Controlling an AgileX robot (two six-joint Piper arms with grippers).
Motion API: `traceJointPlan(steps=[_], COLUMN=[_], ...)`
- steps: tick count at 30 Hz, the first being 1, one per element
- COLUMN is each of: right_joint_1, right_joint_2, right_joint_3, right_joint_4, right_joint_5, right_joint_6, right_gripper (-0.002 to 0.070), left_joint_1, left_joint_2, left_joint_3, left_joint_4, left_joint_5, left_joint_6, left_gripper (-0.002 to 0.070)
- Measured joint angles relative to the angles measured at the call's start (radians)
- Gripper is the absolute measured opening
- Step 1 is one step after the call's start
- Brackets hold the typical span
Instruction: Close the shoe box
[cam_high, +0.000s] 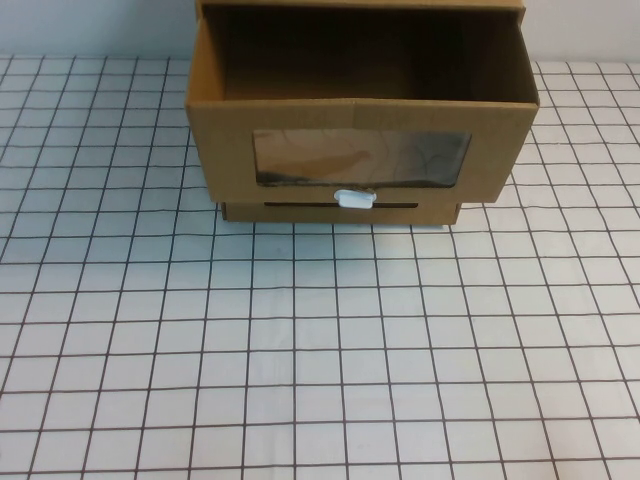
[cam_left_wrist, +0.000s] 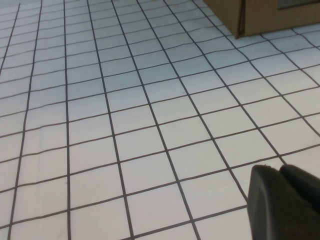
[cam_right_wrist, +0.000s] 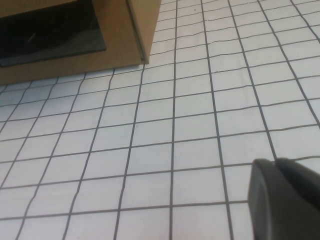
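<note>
The shoe box (cam_high: 360, 110) is brown cardboard and stands at the back middle of the table. It is open: its front panel leans toward me and the dark inside shows from above. The panel has a clear window (cam_high: 360, 157) with a small white pull tab (cam_high: 354, 199) just below it. Neither gripper shows in the high view. My left gripper (cam_left_wrist: 277, 167) is shut and empty over the table, with a corner of the box (cam_left_wrist: 260, 15) far ahead. My right gripper (cam_right_wrist: 275, 161) is shut and empty, well short of the box (cam_right_wrist: 120, 45) and its dark window (cam_right_wrist: 50, 35).
A white cloth with a black grid (cam_high: 320, 350) covers the table. Under the open front, a lower cardboard part with a dark slit (cam_high: 340, 208) sits on the cloth. A pale wall rises behind the box.
</note>
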Motion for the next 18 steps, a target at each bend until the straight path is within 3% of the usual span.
traceJointPlan(steps=[11,14,18], right_joint_1=[0.000,0.000,0.000], right_joint_2=[0.000,0.000,0.000], right_joint_3=[0.000,0.000,0.000], right_joint_4=[0.061,0.068,0.072], right_joint_5=[-0.065,-0.249,-0.549], right_joint_6=[0.000,0.000,0.002], right_gripper=[-0.0017,-0.0017,-0.0017], left_joint_1=[0.000,0.000,0.000], left_joint_2=[0.000,0.000,0.000], left_joint_3=[0.000,0.000,0.000], left_joint_4=[0.000,-0.006,-0.046], left_joint_5=[-0.027,-0.192,-0.587], left_joint_6=[0.000,0.000,-0.010], left_gripper=[-0.0002,-0.0002,-0.0002])
